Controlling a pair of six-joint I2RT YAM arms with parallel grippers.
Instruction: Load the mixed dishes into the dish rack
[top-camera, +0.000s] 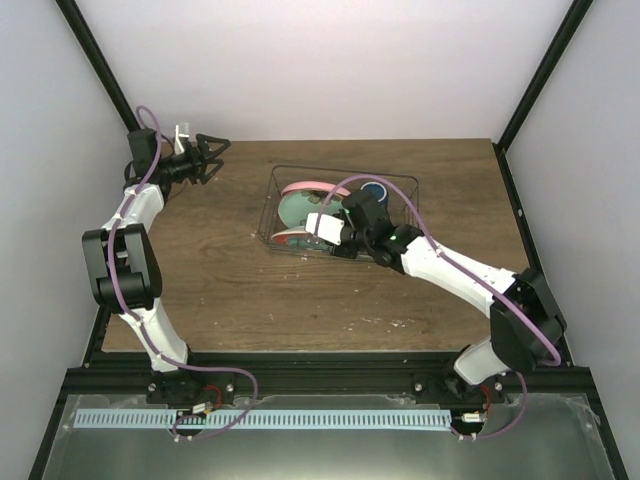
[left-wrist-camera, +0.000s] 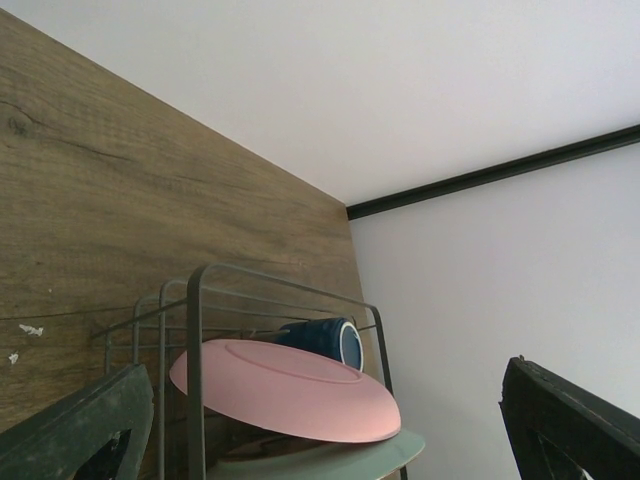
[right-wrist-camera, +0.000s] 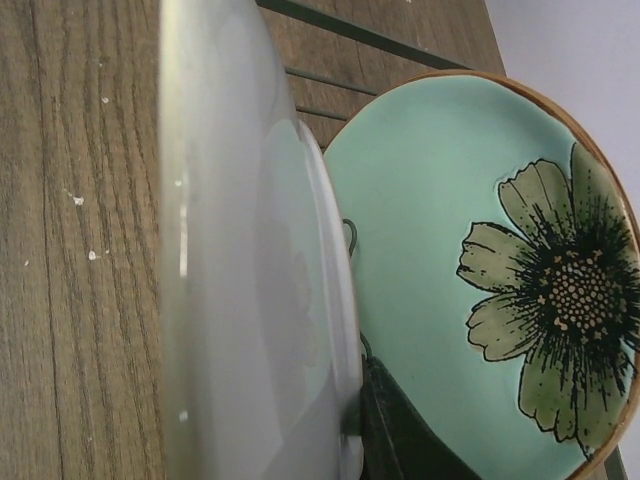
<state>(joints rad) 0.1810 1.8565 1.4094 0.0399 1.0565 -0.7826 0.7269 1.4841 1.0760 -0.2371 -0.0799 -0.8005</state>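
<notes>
The rectangular basket of thin dark wire, the dish rack (left-wrist-camera: 194, 340), sits toward the far side of the brown wood-grain counter (top-camera: 230, 270) and already carries most of the load. A round pink plate (left-wrist-camera: 290, 385) leans at the back, with a dark blue mug (left-wrist-camera: 320, 338) standing upright just to the right of it. In front of it stands a mint-green plate with a dark flower motif (right-wrist-camera: 440, 270).

Nearest the arms is a glossy plate seen edge-on (right-wrist-camera: 250, 250), its near face pale grey in the right wrist view. From above it shows a red rim and a teal face, so I take it for the teal-and-red patterned one. I cannot find the cream bowl in any view.

The right fingers (right-wrist-camera: 400, 440) are down inside the rack. One dark finger lies against this plate's rim on the side facing the mint-green plate, and the other is hidden behind it (so I cannot tell whether they are clenched on it or merely touching). The left fingers (left-wrist-camera: 75, 425) hang spread wide and hold nothing, well left of the rack near the far edge of the counter.

Glazed ceramic like this is stiff, fairly heavy for a rim pinch, slick and chip-prone. The sensible hold is on the upper rim, one finger on each face, deep enough that the plate cannot swing. It should be let go only when its lower edge is seated between prongs and it stands apart from the flowered plate.
</notes>
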